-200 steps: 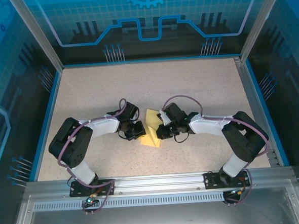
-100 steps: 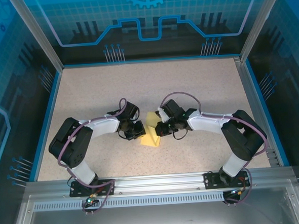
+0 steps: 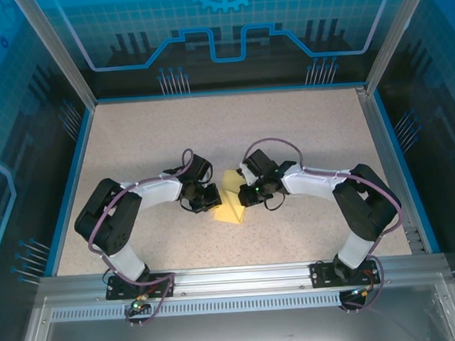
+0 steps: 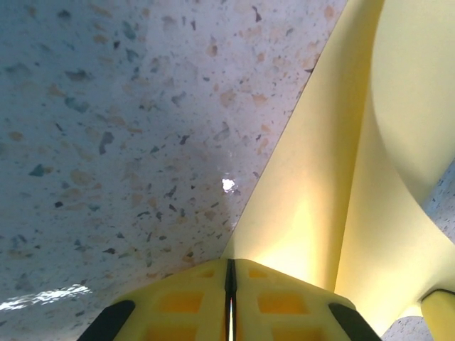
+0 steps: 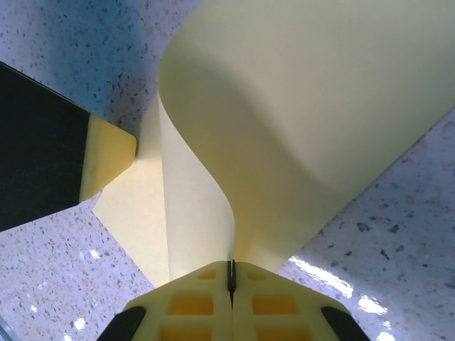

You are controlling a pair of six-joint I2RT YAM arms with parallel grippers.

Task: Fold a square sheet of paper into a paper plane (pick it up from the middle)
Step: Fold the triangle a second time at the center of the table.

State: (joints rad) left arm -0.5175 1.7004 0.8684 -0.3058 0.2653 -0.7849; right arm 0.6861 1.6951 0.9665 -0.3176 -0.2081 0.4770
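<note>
1. Square sheet of paper [image 3: 230,200] lies near the middle of the speckled table [image 3: 310,134], between the two grippers. It is partly folded over itself rather than flat.
2. The left gripper [image 3: 215,201] sits at the sheet's left edge. In its wrist view its yellow fingers [image 4: 192,302] are slightly open with a narrow gap between them, and their tips touch the paper's edge. Whether any paper is caught in that gap cannot be told.
3. The right gripper [image 3: 243,196] meets the sheet from the right. Its wrist view shows the jaws closed on a flap of the paper, which comes out of the seam and curls up and over in a smooth bend.
4. Under that raised flap, a lower layer of the sheet lies flat on the table.
5. In the right wrist view, one yellow fingertip of the left gripper touches the left edge of the flat layer.
6. Both arms bend inward from their bases at the near edge, with the wrists close together at the paper.
</note>
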